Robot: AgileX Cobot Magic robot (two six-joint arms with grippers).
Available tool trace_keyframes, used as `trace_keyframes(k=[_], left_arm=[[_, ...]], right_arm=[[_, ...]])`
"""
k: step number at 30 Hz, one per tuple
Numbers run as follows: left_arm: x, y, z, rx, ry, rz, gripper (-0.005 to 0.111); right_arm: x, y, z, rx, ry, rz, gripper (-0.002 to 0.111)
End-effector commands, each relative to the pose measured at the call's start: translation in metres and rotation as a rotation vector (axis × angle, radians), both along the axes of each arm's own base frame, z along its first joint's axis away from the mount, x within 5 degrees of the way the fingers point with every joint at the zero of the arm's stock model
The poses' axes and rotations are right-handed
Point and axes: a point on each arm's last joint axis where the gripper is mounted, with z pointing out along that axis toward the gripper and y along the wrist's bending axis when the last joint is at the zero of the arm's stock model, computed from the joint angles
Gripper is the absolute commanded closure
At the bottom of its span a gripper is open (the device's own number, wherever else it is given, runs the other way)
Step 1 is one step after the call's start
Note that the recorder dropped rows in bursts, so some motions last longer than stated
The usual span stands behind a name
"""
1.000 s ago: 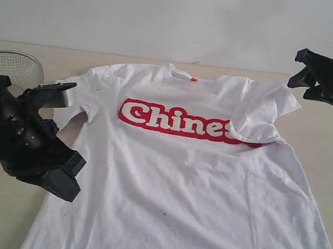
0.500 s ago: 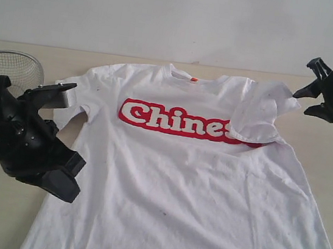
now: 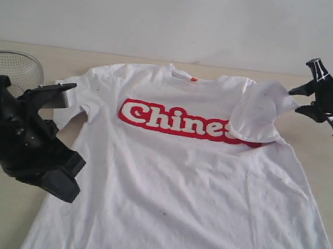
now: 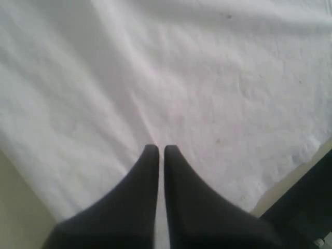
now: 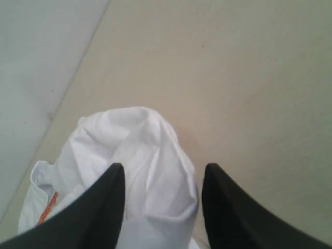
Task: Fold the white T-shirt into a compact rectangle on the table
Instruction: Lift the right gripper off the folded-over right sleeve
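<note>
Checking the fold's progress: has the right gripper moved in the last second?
Yes. The right gripper has dropped from above the table's far edge down to the folded sleeve, with its fingertips now beside the cloth.

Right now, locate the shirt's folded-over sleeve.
Exterior view, right side: the sleeve lies folded onto the white T-shirt over the end of the red lettering, its outer edge between the open fingers of the right hand.

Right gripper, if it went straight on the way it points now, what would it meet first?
Probably the white T-shirt's folded-over sleeve: it bunches right ahead of the open right gripper, partly between its jaws. Whether they already touch is unclear.
</note>
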Motion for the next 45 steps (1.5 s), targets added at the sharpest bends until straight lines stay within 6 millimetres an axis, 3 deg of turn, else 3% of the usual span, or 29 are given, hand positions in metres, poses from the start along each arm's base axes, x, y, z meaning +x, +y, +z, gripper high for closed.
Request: trace_keyframes(k=[1,5,12,24,34,45], left_arm=[[0.0,-0.002,0.001,-0.009,-0.002,-0.008,0.102],[0.0,-0.002,0.001,-0.009,-0.002,-0.008,0.102],[0.0,-0.002,0.001,-0.009,-0.002,-0.008,0.102],[-0.001,-0.002,0.002,-0.011,0.011,-0.015,0.102],[-0.001,-0.002,0.002,-0.011,0.011,-0.015,0.102],[-0.002,-0.002,0.002,-0.012,0.017,-0.018,0.102]], right_arm=[[0.009,0.003,0.002,-0.02,-0.031,0.014,0.067],[0.012,0.011,-0.008,-0.014,-0.016,0.033,0.077],[0.017,0.011,-0.005,-0.062,-0.039,0.023,0.109],[0.043,0.003,0.03,-0.167,-0.18,0.027,0.108],[0.052,0.005,0.01,-0.235,-0.162,0.034,0.108],[0.052,-0.005,0.006,-0.327,-0.14,-0.017,0.104]])
